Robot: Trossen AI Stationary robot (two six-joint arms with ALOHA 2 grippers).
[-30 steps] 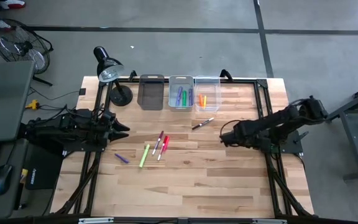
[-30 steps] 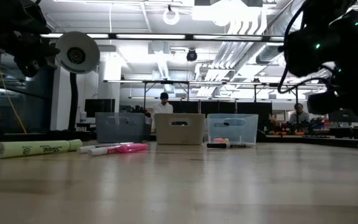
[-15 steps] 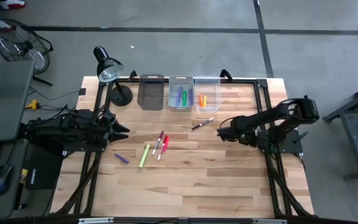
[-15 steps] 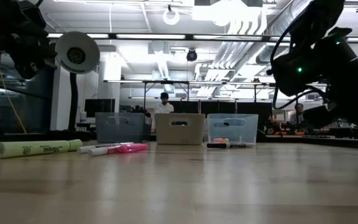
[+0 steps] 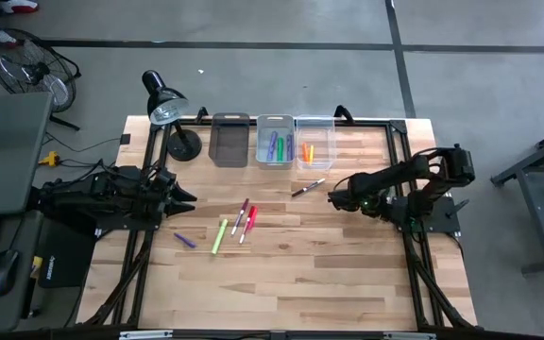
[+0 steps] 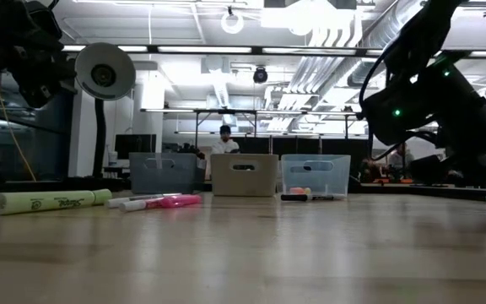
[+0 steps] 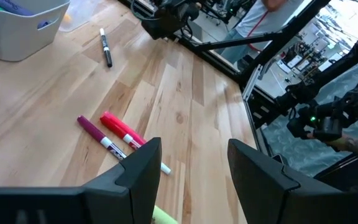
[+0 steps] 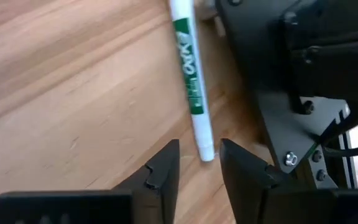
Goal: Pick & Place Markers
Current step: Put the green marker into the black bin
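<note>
Several markers lie on the wood table: a black-and-white one (image 5: pixel 308 187), a purple one (image 5: pixel 241 216) and a red one (image 5: pixel 248 224) side by side, a lime highlighter (image 5: pixel 219 235) and a small purple one (image 5: pixel 185 240). My right gripper (image 5: pixel 332 197) is open and slants down at the table's right. In the right wrist view a white marker with green print (image 8: pixel 190 74) lies flat. Its near end shows in the gap of that gripper (image 8: pixel 199 163), with wood showing on both sides. My left gripper (image 7: pixel 194 168) waits open at the table's left.
Three bins stand at the far edge: a dark one (image 5: pixel 230 140), a clear one with green and blue markers (image 5: pixel 275 142), and a clear one with orange markers (image 5: pixel 314 144). A desk lamp (image 5: pixel 165 107) stands far left. A dark metal bracket (image 8: pixel 303 74) lies beside the white marker.
My right arm has swung toward the table's left and far side and has sunk lower toward the tabletop. The markers on the table lie as before.
</note>
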